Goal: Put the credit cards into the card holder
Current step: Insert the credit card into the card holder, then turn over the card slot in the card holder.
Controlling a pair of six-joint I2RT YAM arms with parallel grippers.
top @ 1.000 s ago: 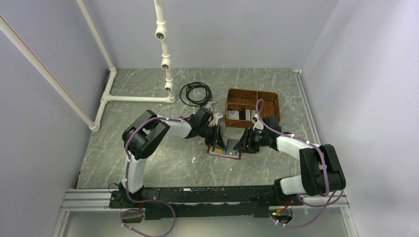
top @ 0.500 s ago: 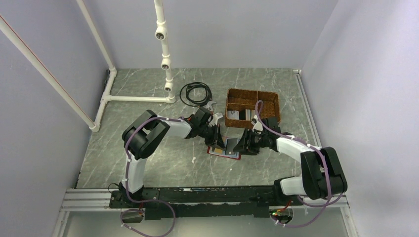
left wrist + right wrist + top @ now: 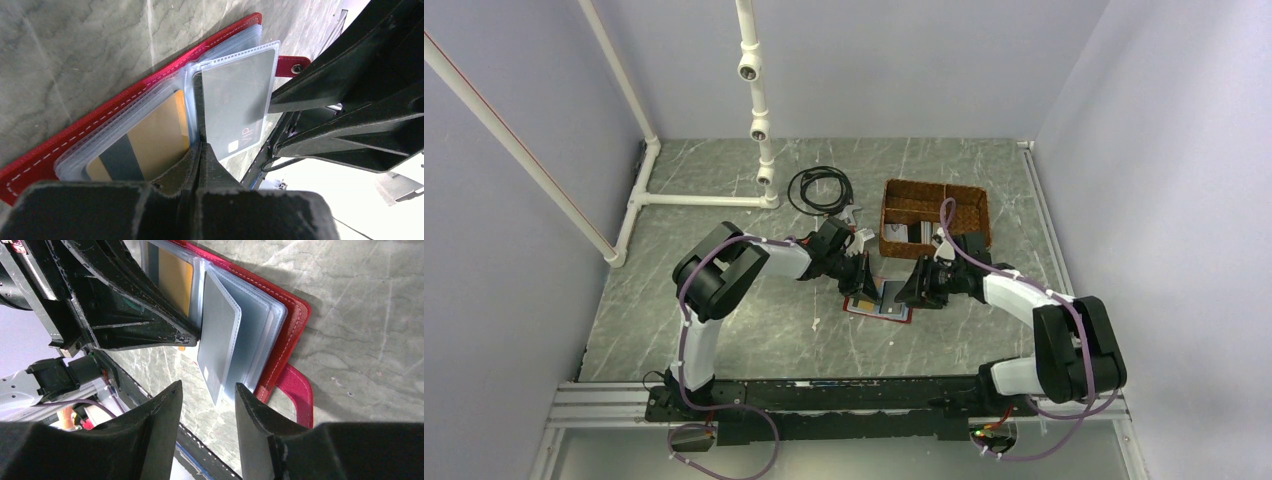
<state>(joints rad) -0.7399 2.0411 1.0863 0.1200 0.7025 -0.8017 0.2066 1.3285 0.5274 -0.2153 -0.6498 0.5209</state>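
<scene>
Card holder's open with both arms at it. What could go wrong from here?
1. The left end effector is shut on only a narrow edge of the clear plastic sleeve holding the grey VIP card; if it slips, the raised sleeve may flop and the card could slide out.
2. The open right end effector sits close to that sleeve's free edge; it could snag it and drag the whole red leather card holder.
</scene>
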